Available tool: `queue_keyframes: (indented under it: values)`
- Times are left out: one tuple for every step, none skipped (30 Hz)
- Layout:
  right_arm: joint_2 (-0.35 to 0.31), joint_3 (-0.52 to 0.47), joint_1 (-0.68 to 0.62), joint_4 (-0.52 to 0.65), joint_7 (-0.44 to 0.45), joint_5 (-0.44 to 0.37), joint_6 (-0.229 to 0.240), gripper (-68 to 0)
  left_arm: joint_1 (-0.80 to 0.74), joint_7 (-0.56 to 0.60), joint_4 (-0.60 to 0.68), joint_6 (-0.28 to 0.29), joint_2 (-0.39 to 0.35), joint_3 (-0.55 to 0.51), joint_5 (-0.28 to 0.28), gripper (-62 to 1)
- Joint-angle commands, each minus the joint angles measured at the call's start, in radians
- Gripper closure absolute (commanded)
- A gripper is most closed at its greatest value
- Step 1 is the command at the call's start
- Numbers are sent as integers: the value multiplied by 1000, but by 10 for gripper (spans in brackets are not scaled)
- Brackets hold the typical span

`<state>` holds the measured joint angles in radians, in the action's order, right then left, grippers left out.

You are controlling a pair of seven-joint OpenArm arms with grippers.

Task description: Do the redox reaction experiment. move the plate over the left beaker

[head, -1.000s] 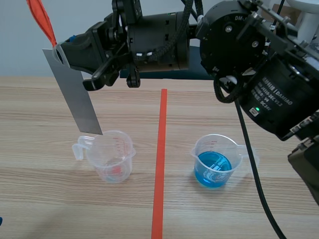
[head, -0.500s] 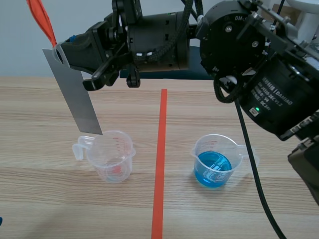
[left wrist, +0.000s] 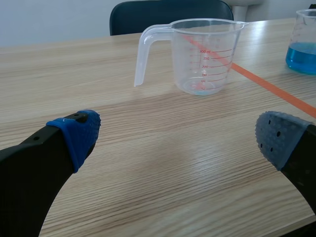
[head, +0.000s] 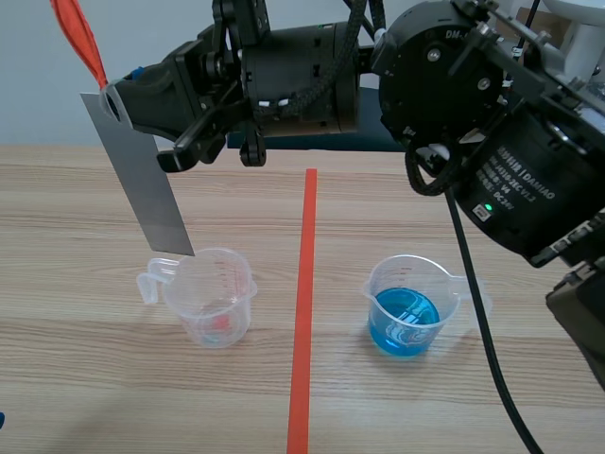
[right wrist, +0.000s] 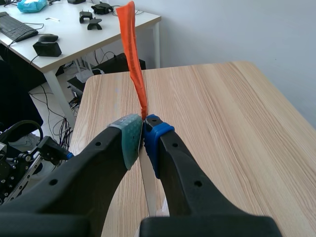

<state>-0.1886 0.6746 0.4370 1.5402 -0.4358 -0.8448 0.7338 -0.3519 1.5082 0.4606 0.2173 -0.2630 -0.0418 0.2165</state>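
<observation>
So your right claw (head: 128, 90) comes in high from the right, reaches way past the middle, and is clamped shut on the top of the plate (head: 146, 184), right where the orange strip (head: 80, 38) is tied on. Gripping it up there lets the plate hang free on a slant, so the low end can go into a cup without the fingers getting near the liquid. The bottom corner sits just above the rim of the left beaker (head: 213, 298), on the handle side, so I'd say it's over the cup but not centred on the mouth yet. The left claw (left wrist: 175, 138) is wide open and low on the table (left wrist: 148, 187), with that beaker ahead of it. It's well clear of the blue beaker (head: 406, 307) across the tape line (head: 302, 312).
</observation>
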Motion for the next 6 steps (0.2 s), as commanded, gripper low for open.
queue_keyframes:
  values:
    - [6,-7,23,10,15,-11,8,-4,1,45,16,3,-3,2,-6,-623]
    - [6,-7,23,10,15,-11,8,-4,1,45,16,3,-3,2,-6,-623]
    - [6,-7,23,10,15,-12,8,-4,1,45,16,3,-3,2,-6,-623]
    - [6,-7,23,10,15,-12,8,-4,1,45,16,3,-3,2,-6,-623]
    - [6,-7,23,10,15,-12,8,-4,1,45,16,3,-3,2,-6,-623]
    - [6,-7,23,10,15,-12,8,-4,1,45,16,3,-3,2,-6,-623]
